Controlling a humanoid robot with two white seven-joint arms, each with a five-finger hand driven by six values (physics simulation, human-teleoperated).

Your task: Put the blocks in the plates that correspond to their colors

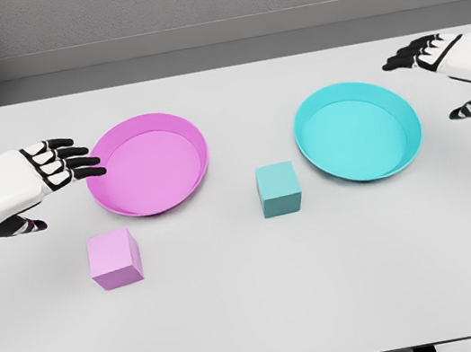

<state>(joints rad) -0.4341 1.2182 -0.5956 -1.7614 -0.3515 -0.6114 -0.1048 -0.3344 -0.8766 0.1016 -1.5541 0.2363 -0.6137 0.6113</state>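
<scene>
Pink block (114,259): on the surface, near-left, just in front of the pink plate (184,133), not yet placed.
Teal block (279,188): beside the teal plate (400,115), outside it.
Left hand (31,180): fingers spread, holding nothing, probably staged for the pink block.
Right hand (463,67): far right, fingers relaxed, empty.

left plate (142,119) behind left block (114,259), right plate (350,87) behind right block (279,188)

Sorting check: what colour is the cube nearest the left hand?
Pink cube, head view.
</scene>
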